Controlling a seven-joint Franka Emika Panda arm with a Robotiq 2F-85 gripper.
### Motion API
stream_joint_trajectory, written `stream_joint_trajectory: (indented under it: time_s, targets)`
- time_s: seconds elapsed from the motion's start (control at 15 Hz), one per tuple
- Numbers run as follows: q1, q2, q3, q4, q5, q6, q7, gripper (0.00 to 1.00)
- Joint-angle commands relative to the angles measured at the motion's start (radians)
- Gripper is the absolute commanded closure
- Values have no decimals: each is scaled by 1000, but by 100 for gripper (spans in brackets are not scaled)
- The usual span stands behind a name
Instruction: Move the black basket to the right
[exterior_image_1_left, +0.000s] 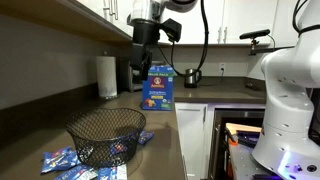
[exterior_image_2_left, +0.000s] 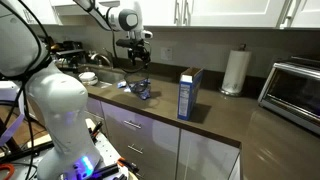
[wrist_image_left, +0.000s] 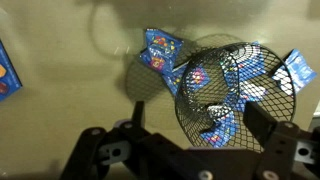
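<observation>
The black basket (exterior_image_1_left: 105, 135) is a round black wire-mesh bowl standing on the brown counter, and it shows in both exterior views (exterior_image_2_left: 141, 89). In the wrist view the basket (wrist_image_left: 225, 90) lies right of centre, with blue snack packets (wrist_image_left: 160, 47) under and around it. My gripper (exterior_image_1_left: 144, 62) hangs in the air above the basket (exterior_image_2_left: 137, 60). In the wrist view its fingers (wrist_image_left: 200, 118) are spread wide on either side of the basket's near rim, open and holding nothing.
A blue box (exterior_image_1_left: 158, 87) stands upright on the counter (exterior_image_2_left: 188, 93). A paper towel roll (exterior_image_1_left: 107, 75) and a toaster oven (exterior_image_2_left: 295, 90) stand by the wall. More blue packets (exterior_image_1_left: 60, 160) lie near the basket. A sink (exterior_image_2_left: 100, 76) and a white robot body (exterior_image_2_left: 50, 100) are nearby.
</observation>
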Motion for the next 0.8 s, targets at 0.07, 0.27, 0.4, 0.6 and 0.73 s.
stream_joint_trajectory:
  time_s: [0.07,0.27,0.4,0.6,0.73]
  targets:
    - [-4,0,4,2,1,-2,-1,0]
    - [-4,0,4,2,1,-2,-1,0]
    - [-1,7,11,2,-5,-4,3,0]
    - [10,22,35,-1,-21,-11,5,0]
    - [18,33,54,-4,-25,-17,0,0]
